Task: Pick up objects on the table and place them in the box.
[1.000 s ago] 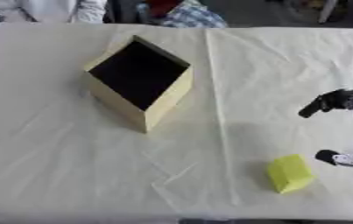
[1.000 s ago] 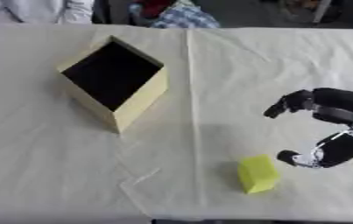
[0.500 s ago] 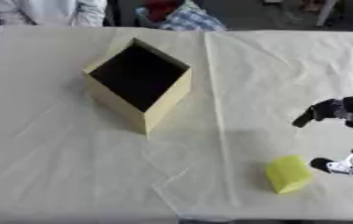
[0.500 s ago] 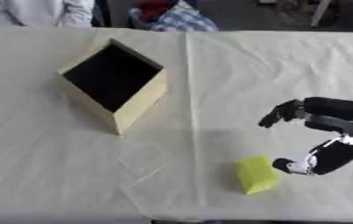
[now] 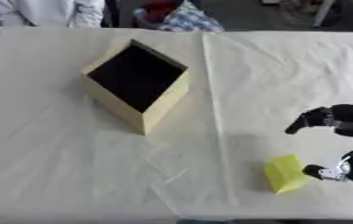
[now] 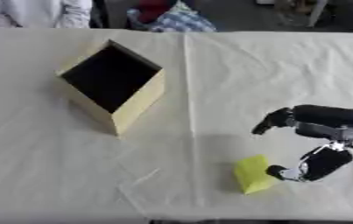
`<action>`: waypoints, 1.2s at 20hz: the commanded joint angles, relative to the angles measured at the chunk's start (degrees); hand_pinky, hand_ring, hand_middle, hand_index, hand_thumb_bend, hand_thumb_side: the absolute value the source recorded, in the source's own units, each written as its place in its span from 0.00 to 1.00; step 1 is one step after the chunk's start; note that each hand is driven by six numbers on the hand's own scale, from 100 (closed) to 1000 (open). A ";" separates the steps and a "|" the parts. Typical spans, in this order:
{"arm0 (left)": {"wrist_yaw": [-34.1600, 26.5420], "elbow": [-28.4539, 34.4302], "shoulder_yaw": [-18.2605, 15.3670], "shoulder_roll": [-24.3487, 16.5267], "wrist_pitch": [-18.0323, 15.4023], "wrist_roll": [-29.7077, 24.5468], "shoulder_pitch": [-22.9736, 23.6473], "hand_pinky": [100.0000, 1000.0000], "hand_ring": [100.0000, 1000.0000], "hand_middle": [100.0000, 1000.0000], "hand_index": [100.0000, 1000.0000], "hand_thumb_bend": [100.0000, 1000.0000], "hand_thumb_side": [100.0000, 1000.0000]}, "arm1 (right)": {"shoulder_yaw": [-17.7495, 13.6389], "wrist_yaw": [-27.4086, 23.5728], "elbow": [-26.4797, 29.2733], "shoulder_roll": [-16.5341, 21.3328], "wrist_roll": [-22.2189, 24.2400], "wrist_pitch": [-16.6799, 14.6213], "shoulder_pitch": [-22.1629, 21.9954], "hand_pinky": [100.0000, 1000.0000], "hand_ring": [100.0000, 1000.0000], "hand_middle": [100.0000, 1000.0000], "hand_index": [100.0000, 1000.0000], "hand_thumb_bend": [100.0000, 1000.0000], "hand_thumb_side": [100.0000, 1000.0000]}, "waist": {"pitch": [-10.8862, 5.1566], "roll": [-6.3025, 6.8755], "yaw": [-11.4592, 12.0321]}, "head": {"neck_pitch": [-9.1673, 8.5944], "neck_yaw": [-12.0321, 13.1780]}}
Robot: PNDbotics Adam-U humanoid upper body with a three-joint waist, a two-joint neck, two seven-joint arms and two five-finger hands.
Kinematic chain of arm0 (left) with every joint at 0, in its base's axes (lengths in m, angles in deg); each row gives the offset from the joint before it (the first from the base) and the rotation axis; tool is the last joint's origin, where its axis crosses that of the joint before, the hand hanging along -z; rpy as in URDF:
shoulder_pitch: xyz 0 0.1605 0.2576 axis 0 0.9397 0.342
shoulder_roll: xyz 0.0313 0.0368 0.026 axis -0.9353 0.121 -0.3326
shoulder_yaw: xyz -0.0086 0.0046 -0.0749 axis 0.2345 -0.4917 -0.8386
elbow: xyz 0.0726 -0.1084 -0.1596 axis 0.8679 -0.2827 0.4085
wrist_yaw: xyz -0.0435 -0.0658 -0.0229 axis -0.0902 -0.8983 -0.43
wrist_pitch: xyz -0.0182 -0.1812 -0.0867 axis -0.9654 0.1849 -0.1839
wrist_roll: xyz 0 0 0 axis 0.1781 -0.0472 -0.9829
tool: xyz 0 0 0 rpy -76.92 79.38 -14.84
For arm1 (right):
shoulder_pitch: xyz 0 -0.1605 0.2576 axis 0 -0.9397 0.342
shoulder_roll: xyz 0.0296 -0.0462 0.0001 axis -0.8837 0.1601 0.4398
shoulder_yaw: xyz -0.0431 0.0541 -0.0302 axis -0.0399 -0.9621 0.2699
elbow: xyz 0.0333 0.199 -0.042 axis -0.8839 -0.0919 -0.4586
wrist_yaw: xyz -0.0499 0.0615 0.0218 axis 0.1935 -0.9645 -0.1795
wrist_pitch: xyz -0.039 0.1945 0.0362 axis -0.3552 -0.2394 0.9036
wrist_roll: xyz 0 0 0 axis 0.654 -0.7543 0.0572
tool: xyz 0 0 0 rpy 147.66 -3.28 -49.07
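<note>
A table draped in a creased, cream-coloured cloth [image 5: 72,166] fills the view, with a long fold line running down the cloth just right of the box. The open tan cardboard box [image 6: 111,85], square-mouthed and dark inside, stands left of centre with one corner turned toward the camera. Well to the right of the box and nearer the front edge lies the small yellow-green block [image 6: 253,174], soft-edged and matte, resting on the cloth. The robot's black right hand [image 6: 317,131] comes in from the right side, just beside the block; its fingers are spread apart and grasp nothing, with the thumb tip [image 6: 279,172] at the block's right face and a finger [image 6: 267,123] reaching out above it, toward the box. Nothing lies between the block and the box. Against half a second ago, the hand has come lower and closer to the block, which has not moved. The left hand is out of sight.
</note>
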 commanded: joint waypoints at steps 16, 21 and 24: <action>-0.54 1.07 0.42 -0.94 0.90 -0.49 -0.08 0.70 0.86 0.90 0.61 0.00 0.66 | 3.75 10.02 0.82 -3.71 3.42 2.29 2.93 0.84 0.87 0.79 0.88 0.33 0.36 | -0.95 0.04 0.18 | 0.38 -1.11; -0.50 1.07 0.43 -0.87 1.00 -0.56 -0.06 0.69 0.86 0.90 0.61 0.00 0.67 | 4.31 11.23 0.82 -5.25 3.92 3.17 3.14 0.84 0.87 0.79 0.88 0.33 0.37 | -0.88 0.10 0.17 | 0.38 -1.18; -0.47 1.07 0.41 -0.83 1.03 -0.59 -0.07 0.69 0.86 0.91 0.61 0.00 0.67 | 4.74 11.90 0.82 -6.13 4.68 4.02 2.91 0.84 0.87 0.79 0.88 0.32 0.38 | -0.76 0.16 0.18 | 0.38 -1.23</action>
